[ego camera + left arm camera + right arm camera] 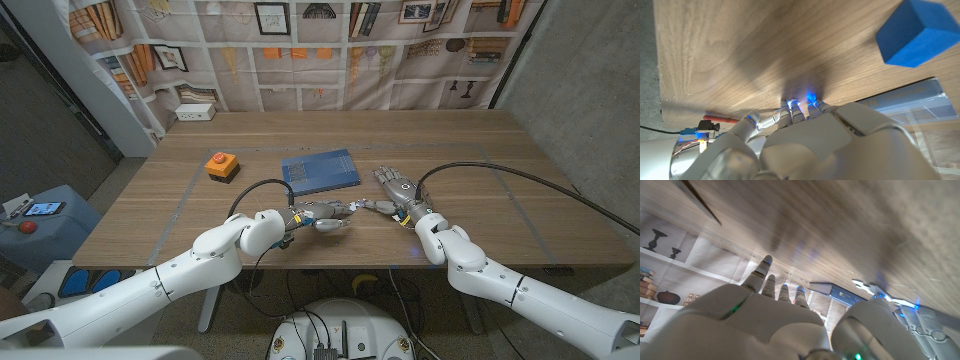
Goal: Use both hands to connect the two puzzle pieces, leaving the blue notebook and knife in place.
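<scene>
Looking down from the head view, both hands meet near the front middle of the wooden table (480, 160): the left hand (322, 214) reaches in sideways and the right hand (398, 193) sits just beside it, their fingertips about touching. The blue notebook (320, 171) lies just behind them, and an orange button on a black box (221, 165) sits off to the left of it. I honestly can't make out the puzzle pieces or the knife from here, and can't tell if either hand is holding anything. Over in the left wrist view, the back of the left hand (840, 145) covers most of its fingers, blue lights glowing at the tips, so whether it's pinching something is hidden; a blue block (915, 32) sits on the wood well apart from it. On the right wrist view, the right hand (770, 310) has its fingers (762, 272) stretched out side by side, nothing visible in them, with the other hand's lit fingertips (875, 287) close by.
</scene>
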Action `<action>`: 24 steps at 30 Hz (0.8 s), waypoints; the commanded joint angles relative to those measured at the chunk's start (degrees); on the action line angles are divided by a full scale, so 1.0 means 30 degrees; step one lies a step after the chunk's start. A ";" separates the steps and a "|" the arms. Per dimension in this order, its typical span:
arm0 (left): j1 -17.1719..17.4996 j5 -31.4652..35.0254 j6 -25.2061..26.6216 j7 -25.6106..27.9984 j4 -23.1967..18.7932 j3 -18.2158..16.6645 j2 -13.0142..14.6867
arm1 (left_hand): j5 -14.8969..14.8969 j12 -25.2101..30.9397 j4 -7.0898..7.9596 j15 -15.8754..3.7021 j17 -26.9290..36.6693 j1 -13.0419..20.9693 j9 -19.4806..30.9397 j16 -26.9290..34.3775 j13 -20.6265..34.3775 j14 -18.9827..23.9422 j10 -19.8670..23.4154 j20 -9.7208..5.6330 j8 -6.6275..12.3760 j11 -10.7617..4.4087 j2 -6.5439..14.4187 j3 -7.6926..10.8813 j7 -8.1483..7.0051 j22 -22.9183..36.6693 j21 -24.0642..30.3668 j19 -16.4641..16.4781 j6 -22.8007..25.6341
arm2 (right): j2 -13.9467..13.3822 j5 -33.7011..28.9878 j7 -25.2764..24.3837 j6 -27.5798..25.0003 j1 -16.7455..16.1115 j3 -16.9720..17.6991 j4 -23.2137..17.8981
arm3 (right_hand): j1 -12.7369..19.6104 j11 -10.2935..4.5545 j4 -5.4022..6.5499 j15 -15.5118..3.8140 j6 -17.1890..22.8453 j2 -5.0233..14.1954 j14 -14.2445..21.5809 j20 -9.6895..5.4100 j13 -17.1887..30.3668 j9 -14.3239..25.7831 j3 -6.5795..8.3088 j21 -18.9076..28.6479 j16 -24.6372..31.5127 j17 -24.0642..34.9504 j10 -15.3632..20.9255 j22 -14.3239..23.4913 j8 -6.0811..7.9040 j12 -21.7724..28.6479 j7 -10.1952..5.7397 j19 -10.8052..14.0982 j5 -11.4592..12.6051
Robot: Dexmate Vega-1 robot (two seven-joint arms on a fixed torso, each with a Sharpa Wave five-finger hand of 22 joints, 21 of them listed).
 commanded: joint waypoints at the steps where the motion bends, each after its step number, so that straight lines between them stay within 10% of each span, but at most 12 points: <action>1: 0.0078 0.0092 0.0071 0.0041 -0.0077 0.0006 -0.0001 | -0.0062 0.0112 -0.0017 -0.0426 0.0061 0.0249 0.0052 -0.0064 0.0040 -0.0118 0.0532 -0.0588 0.0083 0.0327 0.2448 0.0097 -0.0027 -0.0001 -0.0024 -0.1802 0.0189 | -0.0285 0.0131 -0.0186 0.0593 0.0052 0.0136 0.0112 | 0.0148 -0.0110 0.0048 0.0007 -0.0097 -0.0089 0.0124 0.0022 0.0042 0.0035 -0.0162 0.0035 0.0106 0.0052 -0.0041 0.0050 0.0114 0.0079 -0.0085 0.0160 0.0102; 24: 0.0231 0.0223 0.0381 0.0123 -0.0281 -0.0051 0.0029 | -0.0067 0.0105 -0.0014 -0.0406 0.0064 0.0246 0.0054 -0.0067 0.0042 -0.0107 0.0524 -0.0580 0.0078 0.0295 0.2444 0.0129 -0.0041 -0.0002 -0.0027 -0.1779 0.0182 | -0.0724 -0.0170 -0.0490 0.3243 0.0823 0.0054 0.0912 | 0.0079 -0.0234 0.0046 -0.0140 -0.0065 -0.0293 0.0215 -0.0116 0.0050 0.0037 -0.0411 0.0074 0.0139 0.0080 0.0036 0.0051 0.0117 0.0096 -0.0153 0.0395 0.0163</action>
